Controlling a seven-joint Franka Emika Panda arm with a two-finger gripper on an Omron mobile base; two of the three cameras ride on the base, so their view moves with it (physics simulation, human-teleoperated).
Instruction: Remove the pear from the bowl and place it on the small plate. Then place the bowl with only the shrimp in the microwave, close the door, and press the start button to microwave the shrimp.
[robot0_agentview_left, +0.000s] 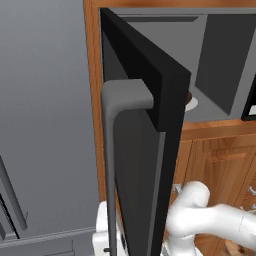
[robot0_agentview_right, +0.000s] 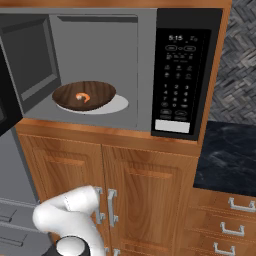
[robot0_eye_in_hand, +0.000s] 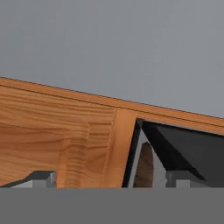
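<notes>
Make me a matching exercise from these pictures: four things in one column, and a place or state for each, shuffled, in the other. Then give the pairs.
Things:
1. shrimp
2. bowl
3. door
4. control strip

Places or states:
A. swung open
B. on the microwave's floor
C. on the microwave's right side
D. lying in the bowl

Pairs: 1-D, 2-B, 3-A, 4-C

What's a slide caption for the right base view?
Bowl with shrimp sits inside the open microwave.

Bowl inside microwave
I see the shrimp (robot0_agentview_right: 83, 97) in the bowl (robot0_agentview_right: 100, 91), inside the microwave (robot0_agentview_right: 145, 65); its door (robot0_agentview_left: 145, 150) hangs left.
</notes>
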